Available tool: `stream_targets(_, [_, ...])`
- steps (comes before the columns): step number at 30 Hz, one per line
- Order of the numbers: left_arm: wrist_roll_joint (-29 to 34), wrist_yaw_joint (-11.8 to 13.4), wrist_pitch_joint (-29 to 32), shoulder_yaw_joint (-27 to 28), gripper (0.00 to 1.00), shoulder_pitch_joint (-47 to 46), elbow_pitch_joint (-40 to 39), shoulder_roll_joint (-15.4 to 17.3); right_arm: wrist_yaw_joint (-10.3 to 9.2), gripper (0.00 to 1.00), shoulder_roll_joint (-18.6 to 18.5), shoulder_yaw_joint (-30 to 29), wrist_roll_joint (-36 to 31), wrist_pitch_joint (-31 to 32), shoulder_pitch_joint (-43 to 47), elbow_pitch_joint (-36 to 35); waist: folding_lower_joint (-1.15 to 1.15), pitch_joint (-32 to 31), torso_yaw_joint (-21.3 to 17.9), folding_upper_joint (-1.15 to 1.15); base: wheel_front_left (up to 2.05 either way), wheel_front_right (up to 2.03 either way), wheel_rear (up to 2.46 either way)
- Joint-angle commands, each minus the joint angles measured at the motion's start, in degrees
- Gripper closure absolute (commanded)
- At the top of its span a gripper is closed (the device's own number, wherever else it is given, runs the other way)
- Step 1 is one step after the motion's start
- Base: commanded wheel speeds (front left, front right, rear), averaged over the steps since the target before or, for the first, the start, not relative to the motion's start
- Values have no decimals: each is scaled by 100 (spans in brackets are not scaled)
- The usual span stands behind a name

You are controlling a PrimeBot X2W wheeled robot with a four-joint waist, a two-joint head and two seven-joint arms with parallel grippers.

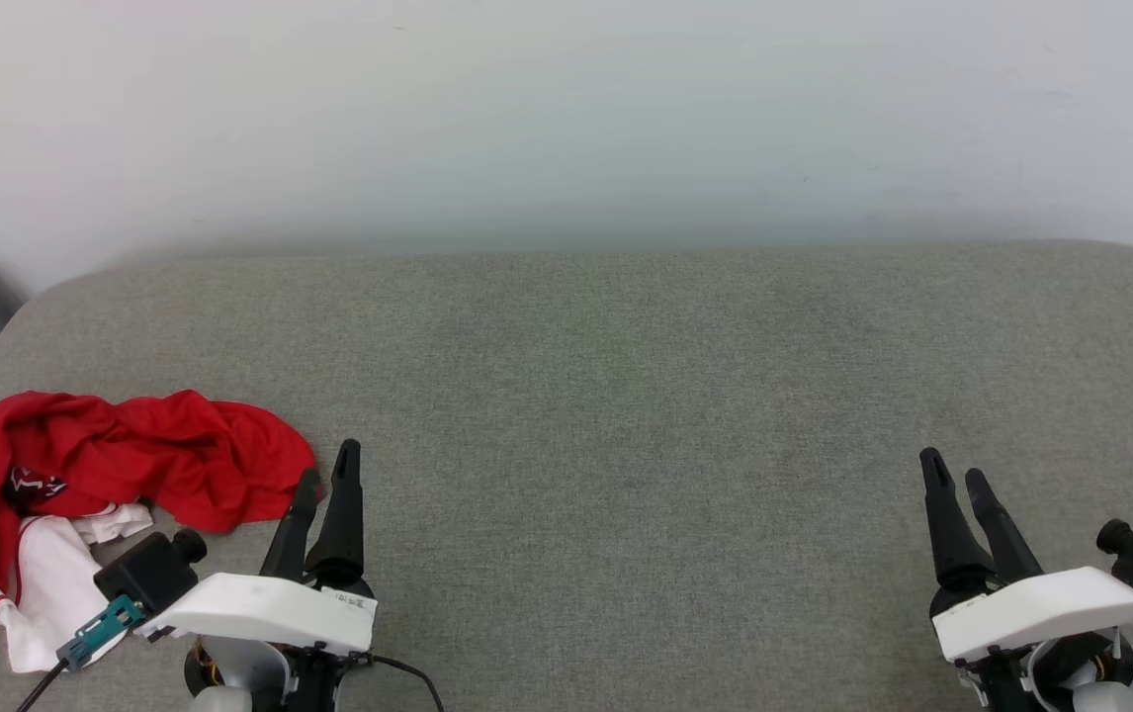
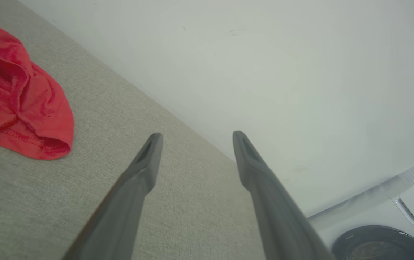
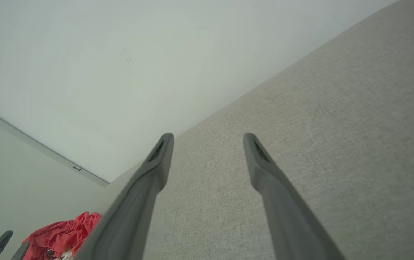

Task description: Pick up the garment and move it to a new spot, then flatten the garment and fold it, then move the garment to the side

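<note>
Showing the garment [image 1: 102, 494] crumpled at the near left of the grey cushion [image 1: 626, 396], just beside the left gripper [image 1: 328, 465], fingers parted and empty; right gripper [image 1: 952, 467] well apart, likewise parted and empty

Crumpled soft jersey garment [image 1: 181, 460]: red body, white sleeve, red-and-white striped trim, small black print. Flat woven cushion surface [image 1: 626, 415]: mottled grey. Smooth wall [image 1: 566, 99]: white. My left gripper [image 1: 329, 463], right gripper [image 1: 952, 465]: black fingers, white shells.
</note>
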Motion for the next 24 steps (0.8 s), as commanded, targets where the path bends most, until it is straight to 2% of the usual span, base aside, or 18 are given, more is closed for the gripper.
stream_targets(1, [269, -2, -56, -9, 0, -126, -34, 35, 2, 0, 12, -8, -258, -42, -133, -78, 0, -2, 2, 0, 0, 0, 0])
stream_targets(7, [1023, 35, -160, -33, 0, -163, 104, 89, 2, 0, 23, -52, -921, -55, -132, -156, 0, -11, 10, 0, 0, 0, 0])
stream_targets(24, [2341, 220, -411, -148, 0, -246, 342, 175, 1, 0, 30, -104, -2130, -33, 10, -314, 0, -40, 8, 0, 0, 0, 0])
